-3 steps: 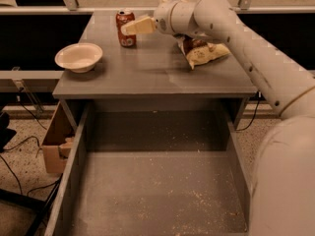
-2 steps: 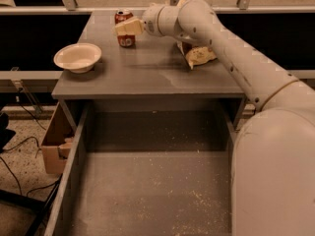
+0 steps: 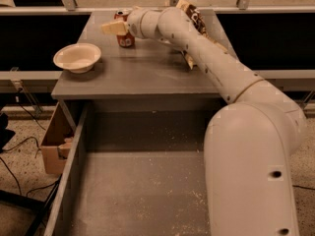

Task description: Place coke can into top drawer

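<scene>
We find the coke can (image 3: 126, 38) upright on the grey table (image 3: 147, 77), at the far part of the top and left of centre. Its red side with white lettering faces us.

The gripper (image 3: 109, 28) is at the can. It points left, and its cream-coloured tip lies across the near side of the can's upper half and reaches a little past the can's left edge. The claw is wide apart, not clamped on the can.

The white arm (image 3: 211, 68) runs from the large housing at near right, diagonally over the table, to the far left.

A cream bowl (image 3: 77, 57) stands on the left part of the table, nearer to us than the can and apart from it. A brown-and-tan chip bag (image 3: 196, 19) lies at the far right of the table, partly behind the arm.

The top drawer (image 3: 142, 191) is pulled out below the table's near edge, showing its speckled grey floor. The can is well apart from it.

A brown cardboard box (image 3: 51, 141) sits just beside the drawer's left wall. Dark cables (image 3: 15, 151) lie on the floor to the left of the box.
</scene>
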Tool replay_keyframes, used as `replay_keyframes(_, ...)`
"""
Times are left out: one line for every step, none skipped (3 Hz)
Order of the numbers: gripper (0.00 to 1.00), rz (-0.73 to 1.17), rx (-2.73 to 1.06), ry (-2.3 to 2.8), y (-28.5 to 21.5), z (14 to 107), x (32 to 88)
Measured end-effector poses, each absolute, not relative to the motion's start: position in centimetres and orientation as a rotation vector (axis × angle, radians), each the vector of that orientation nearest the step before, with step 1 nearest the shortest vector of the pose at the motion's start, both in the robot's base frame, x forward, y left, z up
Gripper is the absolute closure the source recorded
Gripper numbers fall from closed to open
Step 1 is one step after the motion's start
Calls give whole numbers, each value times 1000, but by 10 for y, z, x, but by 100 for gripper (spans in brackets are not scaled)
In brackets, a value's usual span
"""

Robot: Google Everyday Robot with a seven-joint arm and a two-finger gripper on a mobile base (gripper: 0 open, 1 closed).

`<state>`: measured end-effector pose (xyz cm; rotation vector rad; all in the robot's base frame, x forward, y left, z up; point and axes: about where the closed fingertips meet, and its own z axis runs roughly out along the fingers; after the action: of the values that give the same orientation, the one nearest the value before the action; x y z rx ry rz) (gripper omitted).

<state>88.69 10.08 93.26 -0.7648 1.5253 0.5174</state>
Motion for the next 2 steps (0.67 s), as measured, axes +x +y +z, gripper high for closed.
replay_keyframes(37, 489, -738, 1523, 111, 925, 907)
replay_keyframes(62, 465, -710, 1530, 113, 917, 922)
